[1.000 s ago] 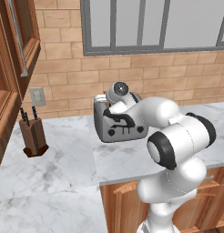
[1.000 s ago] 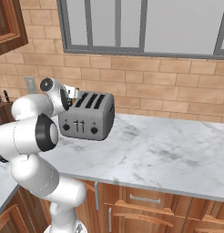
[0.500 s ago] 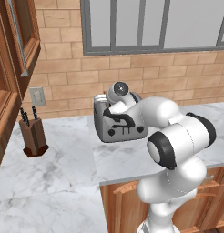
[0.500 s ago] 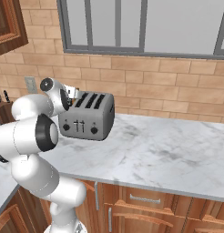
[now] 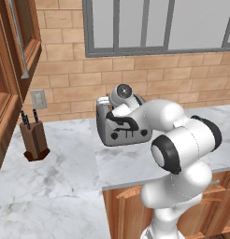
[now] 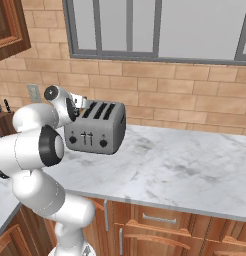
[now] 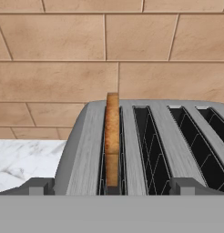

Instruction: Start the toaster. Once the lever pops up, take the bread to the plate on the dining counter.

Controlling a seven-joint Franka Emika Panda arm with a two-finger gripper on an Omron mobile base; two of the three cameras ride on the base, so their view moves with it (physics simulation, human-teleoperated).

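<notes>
Home kitchen: marble counter [image 6: 185, 165], wood cabinets [image 6: 160, 225], brick wall [image 6: 160, 95], window [image 6: 160, 25], toaster [image 6: 97, 130], knife block [image 5: 35, 140].

My arm stands in front of the toaster [image 5: 128, 135] in the left base view and hides most of its front and top. In the right base view my hand covers the toaster's left end — the slot there can't be seen.

In the hand view the toaster's right side is cut off by the edge, and its front face is out of the picture. The bread [image 7: 112, 136] sticks up out of the first slot, so I see a long strip of it — the rest is down inside.

The knife block [image 6: 2, 120] is cut off at the left edge in the right base view, partly behind my arm.

The marks on the toaster's knobs are too small to read.
</notes>
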